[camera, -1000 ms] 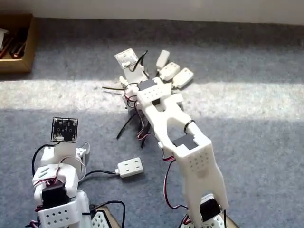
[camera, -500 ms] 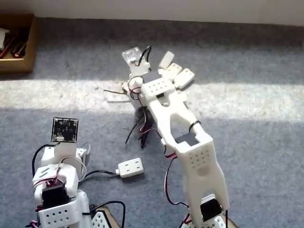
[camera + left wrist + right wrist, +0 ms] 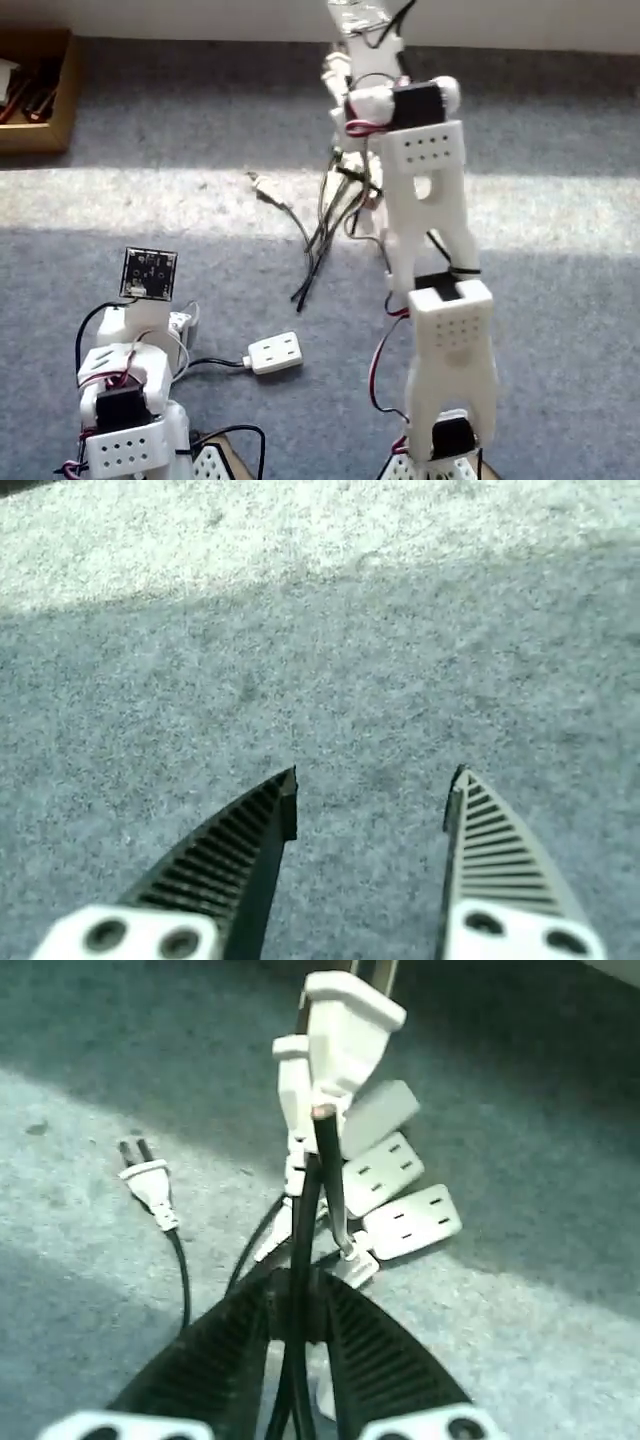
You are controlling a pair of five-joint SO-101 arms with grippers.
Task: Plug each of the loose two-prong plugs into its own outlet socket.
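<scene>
One arm loaded: the right gripper [image 3: 297, 1300] has its fingers [image 3: 370, 1360] clamped on black cords [image 3: 300, 1250], up off the grey tabletop [image 3: 560, 300] and close to its far edge. A white plug body [image 3: 345, 1020] sits on the cord past the fingertips, in the air. Under it, an outlet block [image 3: 415, 1222] and a second outlet block [image 3: 385, 1170] lie side by side, slots up. The cords drape down to the surface just beside the right arm.

A loose two-prong plug [image 3: 145, 1182] lies flat in the sunlit band, prongs bare, well apart from both outlet blocks and from the left arm.

A corded outlet block [image 3: 274, 352] lies at the near side, near the left arm's base.

The left gripper [image 3: 375, 780] has its fingers [image 3: 240, 850] part open over bare grey surface.

A wooden tray [image 3: 35, 90] sits at the far left edge, well apart from everything.
</scene>
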